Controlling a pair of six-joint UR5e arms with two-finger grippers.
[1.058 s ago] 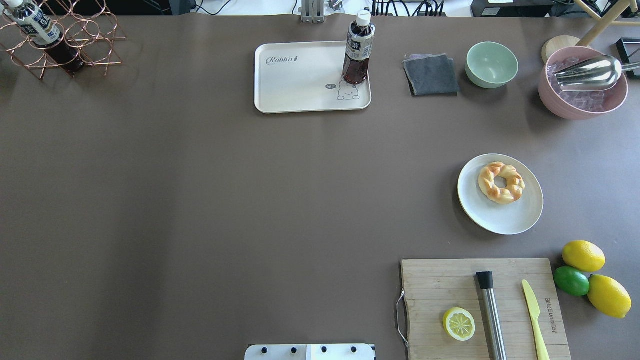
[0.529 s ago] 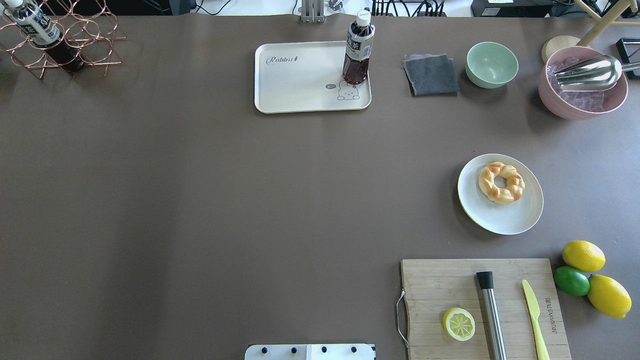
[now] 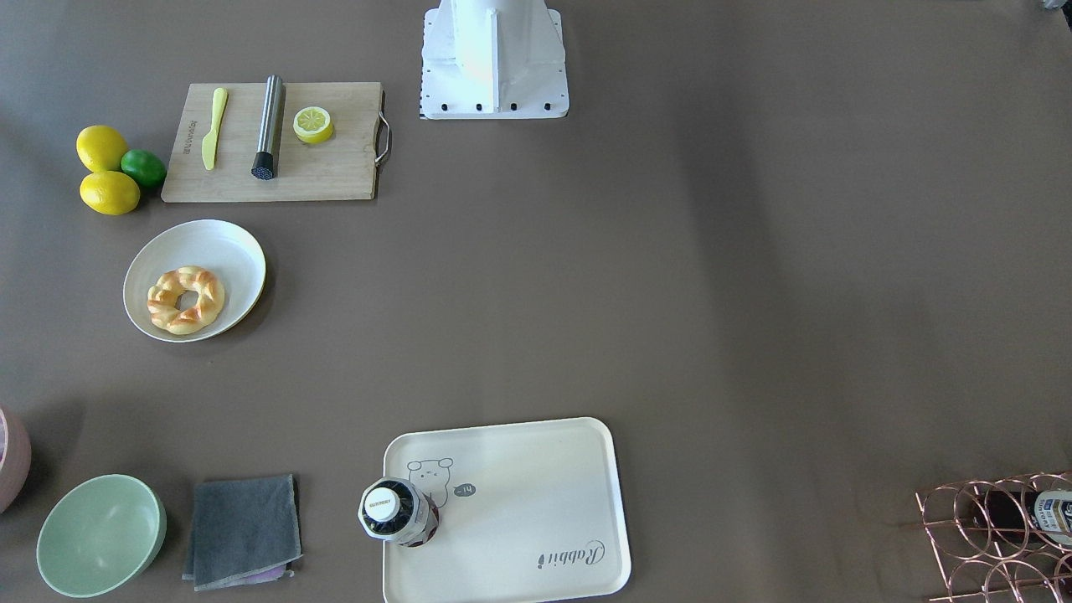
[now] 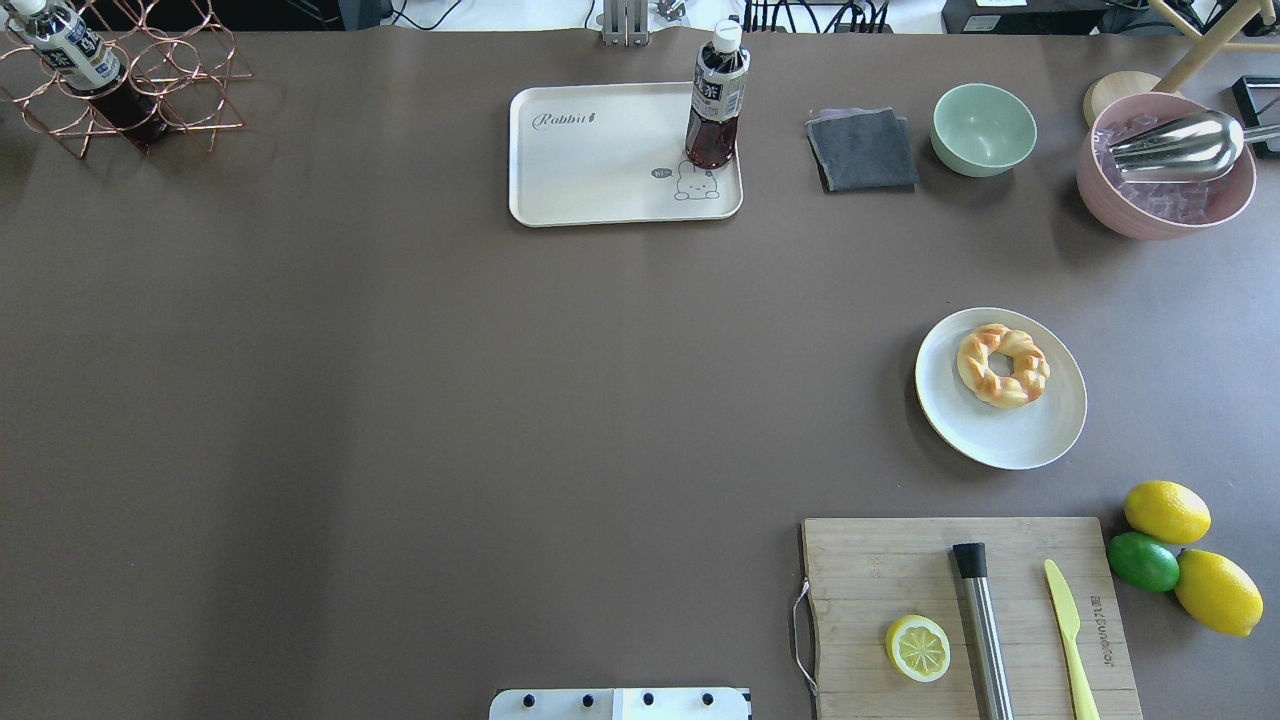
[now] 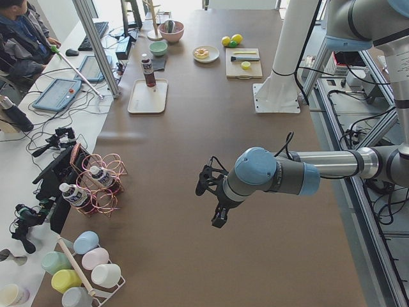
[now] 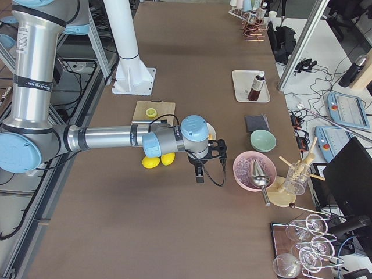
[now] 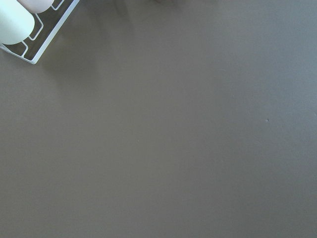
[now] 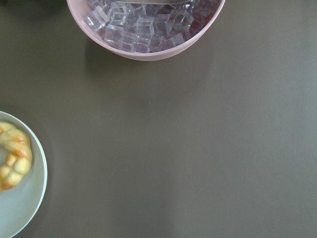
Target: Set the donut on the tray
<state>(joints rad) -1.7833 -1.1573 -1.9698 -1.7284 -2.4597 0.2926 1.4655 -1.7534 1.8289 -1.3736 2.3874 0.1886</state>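
Observation:
The donut (image 4: 1003, 365) is a braided golden ring lying on a round white plate (image 4: 1010, 440) at the table's right side. It also shows in the front view (image 3: 186, 299) and at the left edge of the right wrist view (image 8: 12, 161). The cream tray (image 4: 600, 170) with the bear drawing and "Rabbit" script lies at the far middle of the table, also in the front view (image 3: 519, 502). My left gripper (image 5: 214, 211) hangs over bare table far from both. My right gripper (image 6: 199, 174) hovers beside the plate. Both are open.
A dark tea bottle (image 4: 716, 100) stands on the tray's right part. A grey cloth (image 4: 862, 150), green bowl (image 4: 984, 128) and pink bowl of ice (image 4: 1165, 170) sit at the far right. A cutting board (image 4: 965, 615) with a lemon half, and whole lemons (image 4: 1167, 511), lie near right.

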